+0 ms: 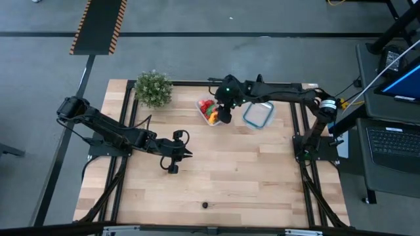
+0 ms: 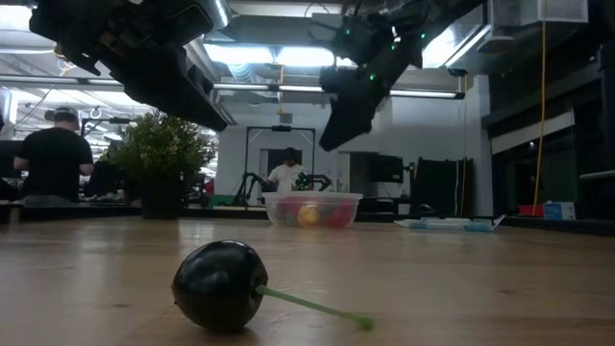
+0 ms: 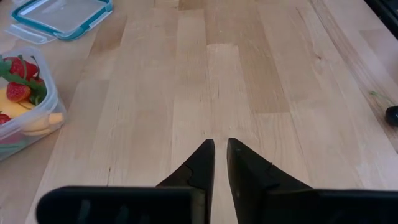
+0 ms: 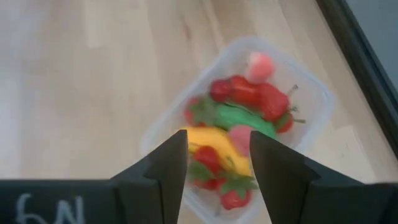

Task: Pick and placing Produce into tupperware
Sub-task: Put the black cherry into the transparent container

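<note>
1. Tupperware (image 1: 209,111): clear tub on the tabletop (image 1: 262,177), just beside the potted plant (image 1: 153,88) on the right-arm side. It holds most of the produce: a yellow banana (image 4: 208,142), a green oblong piece (image 4: 239,118), several red berries (image 4: 249,92) and a pale pink piece (image 4: 260,65). It looks well filled.
2. Right hand (image 4: 217,162): hangs directly over the tupperware, clear of it. Fingers spread well apart with nothing between them, only the produce below showing through the gap. Judgement: it is empty above the tub, either just after a drop or about to leave.
3. Blue-rimmed lid (image 1: 258,115): lies flat just beside the tupperware, on the side away from the plant. It is not on the tub.
4. Left hand (image 1: 173,157): over bare tabletop, well apart from the tupperware, toward the near edge. Fingers nearly together, a thin slit between the tips, holding nothing.
5. Still out: one dark cherry (image 2: 219,285) with a green stem lies on the tabletop far from the tupperware, near the front edge. Neither hand is near it.
6. Status, as a judgement: almost done. The cherry is the only loose piece I can see; the left hand is the closer one to fetch it.
</note>
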`<state>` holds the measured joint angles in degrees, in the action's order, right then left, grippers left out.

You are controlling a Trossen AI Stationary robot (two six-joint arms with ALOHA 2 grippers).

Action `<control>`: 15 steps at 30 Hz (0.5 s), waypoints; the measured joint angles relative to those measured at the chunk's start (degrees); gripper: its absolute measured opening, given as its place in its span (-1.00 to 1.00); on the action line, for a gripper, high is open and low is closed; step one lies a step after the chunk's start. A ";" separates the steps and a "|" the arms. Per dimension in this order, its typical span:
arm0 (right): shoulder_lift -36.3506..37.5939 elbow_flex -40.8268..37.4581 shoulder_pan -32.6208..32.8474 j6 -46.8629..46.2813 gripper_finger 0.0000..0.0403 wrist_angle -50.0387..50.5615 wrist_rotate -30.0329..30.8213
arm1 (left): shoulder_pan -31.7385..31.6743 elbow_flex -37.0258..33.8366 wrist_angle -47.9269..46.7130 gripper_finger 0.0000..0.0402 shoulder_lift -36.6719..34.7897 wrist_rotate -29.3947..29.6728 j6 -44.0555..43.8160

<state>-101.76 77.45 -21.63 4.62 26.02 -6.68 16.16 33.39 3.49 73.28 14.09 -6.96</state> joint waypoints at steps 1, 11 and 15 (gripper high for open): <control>0.62 0.00 0.52 0.00 -0.13 0.15 -0.02 | 0.00 0.00 0.00 -0.83 0.00 0.00 0.00; 6.68 -2.39 6.19 0.16 -0.13 -1.50 -0.07 | 0.00 0.00 0.00 -0.95 0.00 0.00 -0.01; 13.60 -11.46 8.32 -1.78 -0.13 -9.01 -0.07 | 0.00 0.00 0.00 -0.99 0.00 0.00 0.00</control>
<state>-88.16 65.99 -13.31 2.85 17.01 -6.74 16.16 33.39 3.49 73.28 14.09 -6.96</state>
